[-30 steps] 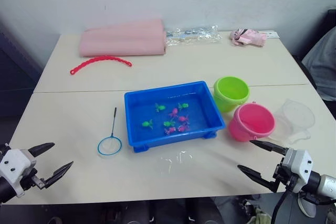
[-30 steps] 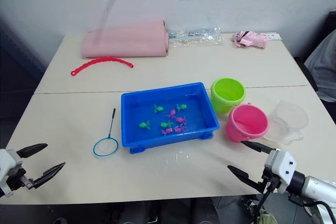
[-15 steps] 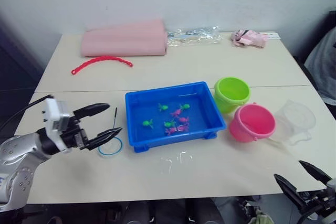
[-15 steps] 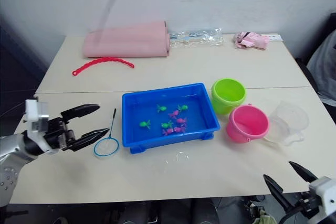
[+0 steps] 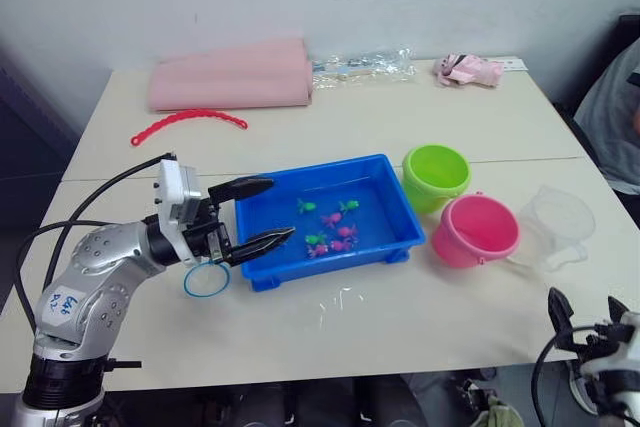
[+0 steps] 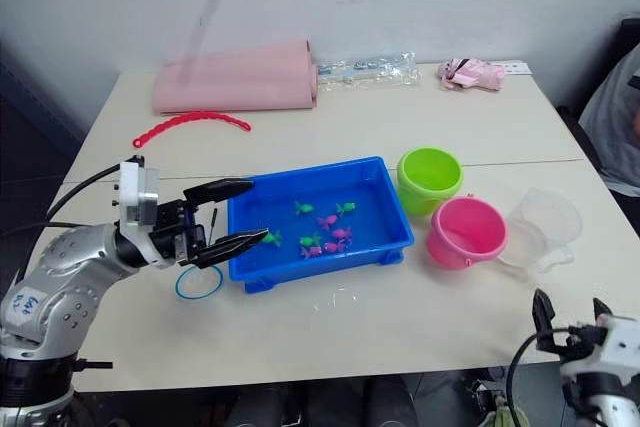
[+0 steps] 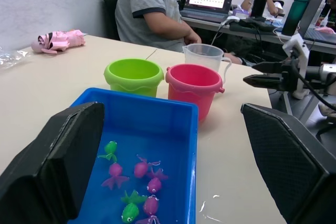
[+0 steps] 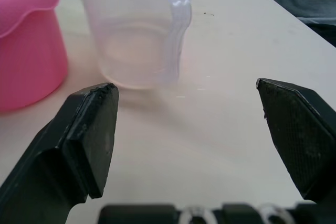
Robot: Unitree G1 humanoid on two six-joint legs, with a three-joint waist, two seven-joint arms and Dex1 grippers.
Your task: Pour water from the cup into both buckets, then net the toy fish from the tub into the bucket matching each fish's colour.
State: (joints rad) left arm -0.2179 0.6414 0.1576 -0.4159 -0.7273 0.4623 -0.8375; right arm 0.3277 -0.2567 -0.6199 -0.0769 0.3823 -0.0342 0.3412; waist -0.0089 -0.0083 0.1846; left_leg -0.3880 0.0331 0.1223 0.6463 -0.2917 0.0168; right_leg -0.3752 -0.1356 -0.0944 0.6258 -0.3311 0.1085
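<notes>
The blue tub sits mid-table with several green toy fish and pink ones in water. My left gripper hangs open over the tub's left end, nothing between its fingers. The net lies on the table just left of the tub, its handle hidden behind that gripper. Right of the tub stand the lime green bucket and the pink bucket, then the clear cup. My right gripper is open at the front right table edge, with the cup a short way ahead of it.
A folded pink cloth, a red beaded strip, a crinkly clear bag and a small pink bundle lie along the back. Water drops lie in front of the tub. A seated person is beyond the table's right side.
My left arm has swung from the front left corner up and right, over the net to the tub's left end. My right gripper has moved right along the front edge to the front right.
</notes>
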